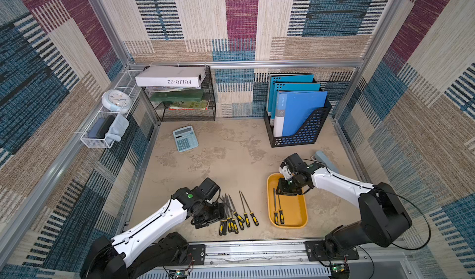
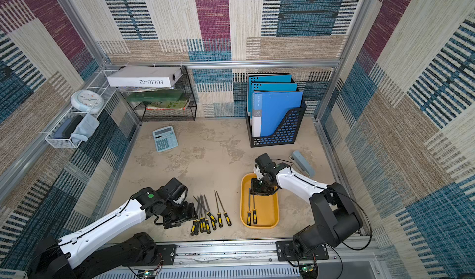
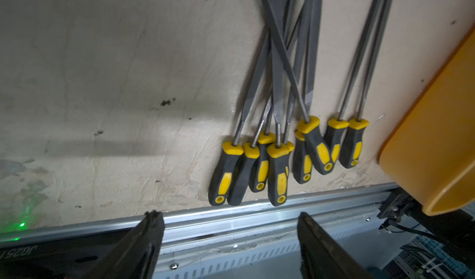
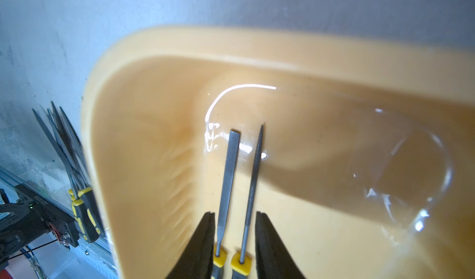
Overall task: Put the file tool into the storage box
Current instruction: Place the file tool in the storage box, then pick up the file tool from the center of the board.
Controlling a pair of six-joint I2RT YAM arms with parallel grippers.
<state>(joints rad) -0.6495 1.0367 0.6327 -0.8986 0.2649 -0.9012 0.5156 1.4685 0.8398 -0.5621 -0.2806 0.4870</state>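
Drop-off step, by the look of it. The right hand (image 4: 234,213) is low inside the storage box (image 4: 231,43), jaws parted on either side of two files and pinching neither. The flat file (image 4: 228,167) and the tapered file (image 4: 254,167) lie side by side on the box floor, tips toward the far end wall and handles toward the rail. I can't tell which of them was the one being delivered. The box is shallow, glossy yellow-orange plastic with rounded corners, a low rim and glare streaks on the floor. It sits on the worktop (image 1: 231,157), which is a mottled beige, stone-look surface. The left hand (image 3: 229,214) has its jaws wide apart and holds nothing, hovering just beside the heap of files (image 3: 277,136). The heap has thin grey steel shafts that cross each other, and the black-and-yellow rubbery handles are bunched together with a hang hole in each butt. A pair of files (image 1: 248,208) lies parallel between the heap and the box. Next move, my guess: the right hand lifts straight up and clear of the rim without dragging a shaft. The left hand then needs a narrow pinch on a single handle or shaft, since the crossed shafts could come up together.
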